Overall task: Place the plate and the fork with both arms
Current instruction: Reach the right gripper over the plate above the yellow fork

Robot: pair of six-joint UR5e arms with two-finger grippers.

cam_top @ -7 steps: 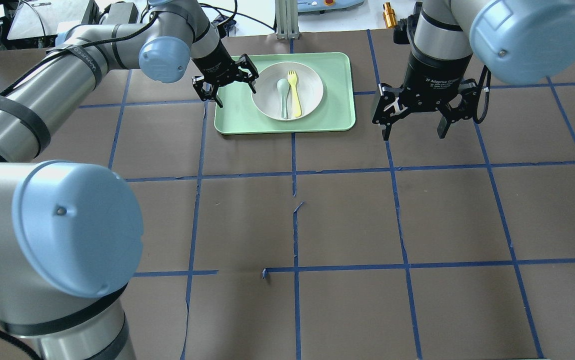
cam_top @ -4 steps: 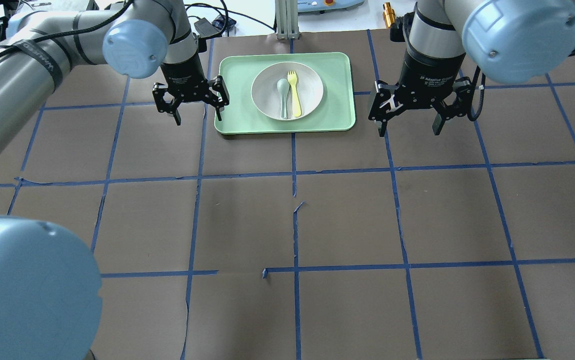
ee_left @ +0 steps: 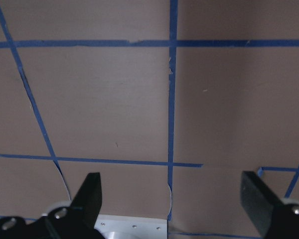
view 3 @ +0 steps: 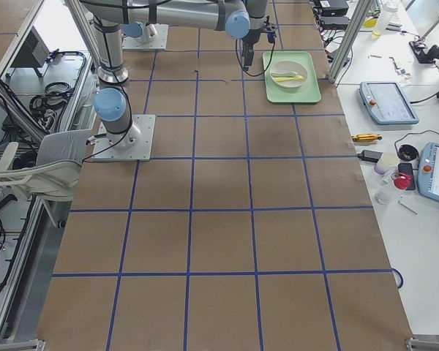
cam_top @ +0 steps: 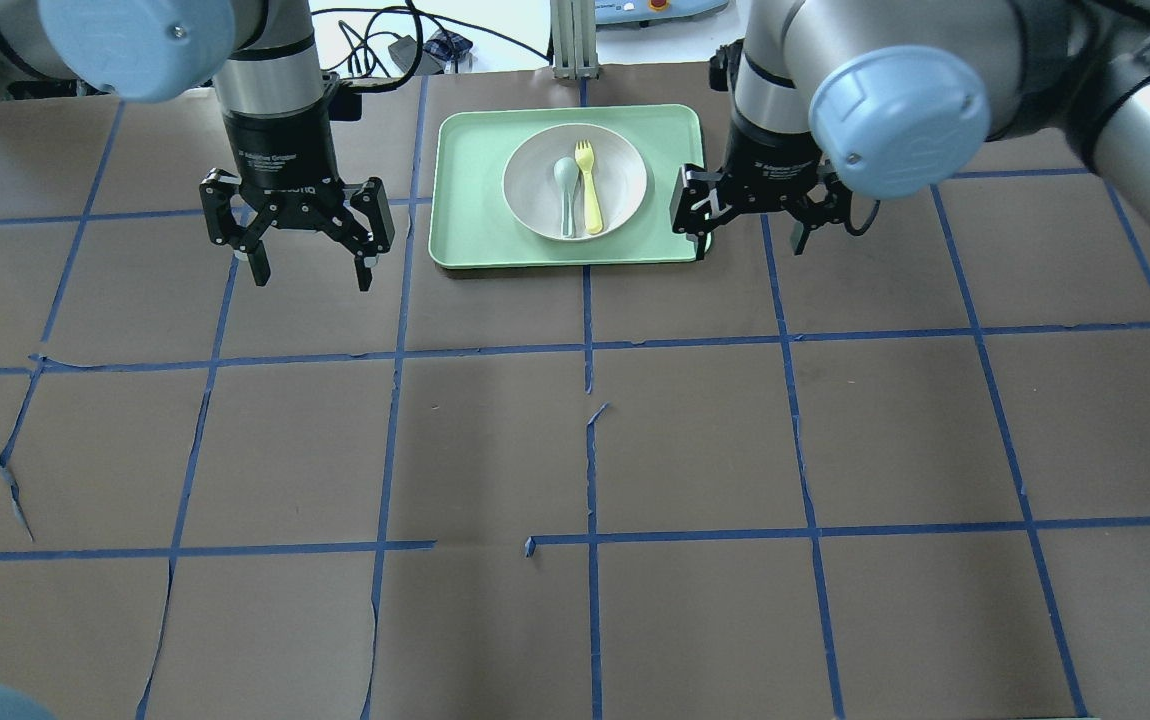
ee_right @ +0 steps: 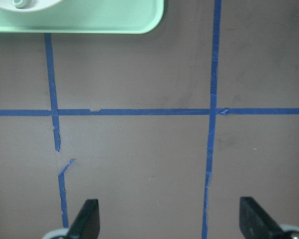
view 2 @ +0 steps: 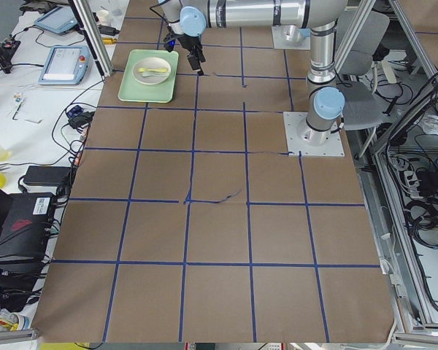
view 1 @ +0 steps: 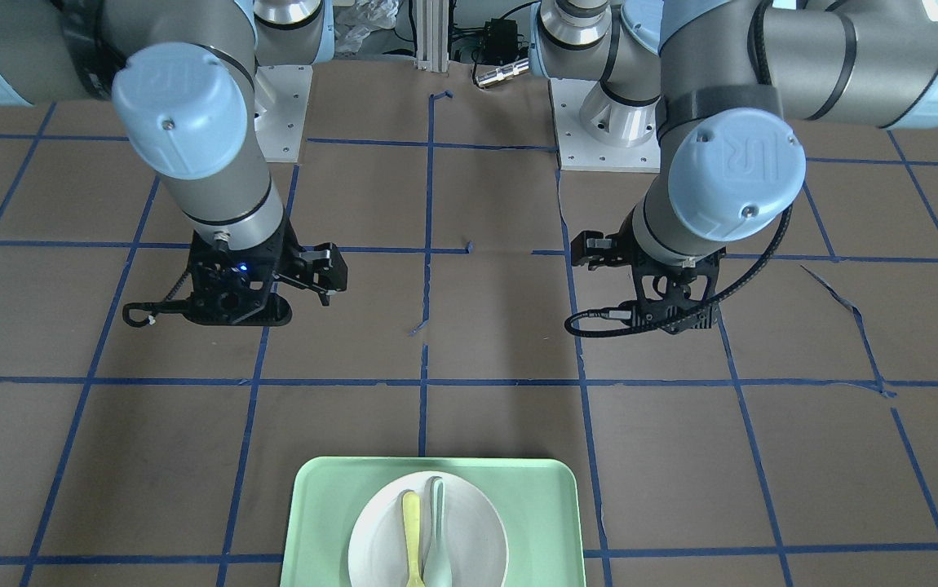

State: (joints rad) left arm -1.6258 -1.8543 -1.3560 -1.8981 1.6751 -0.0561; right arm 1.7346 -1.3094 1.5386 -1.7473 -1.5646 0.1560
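The white plate [cam_top: 625,180] lies on the mint-green tray [cam_top: 465,200] at the far middle of the table. The pale-yellow fork [cam_top: 590,190] lies in the plate beside a grey-green spoon [cam_top: 565,190]. My left gripper [cam_top: 312,275] is open and empty, hanging over bare table left of the tray. My right gripper [cam_top: 750,245] is open and empty just off the tray's right near corner. The left wrist view shows open fingers [ee_left: 92,194] over brown table. The right wrist view shows open fingers [ee_right: 87,219] with the tray's corner [ee_right: 114,20] at the top.
The brown table is marked with a blue tape grid [cam_top: 590,345]. A metal post [cam_top: 573,40] and cables stand just behind the tray. The arm bases [view 1: 599,122] are bolted on at the robot's side.
My left gripper has moved from the tray's left edge leftward and back toward the robot. My right gripper has moved left, up to the tray's right edge. Both stayed open.
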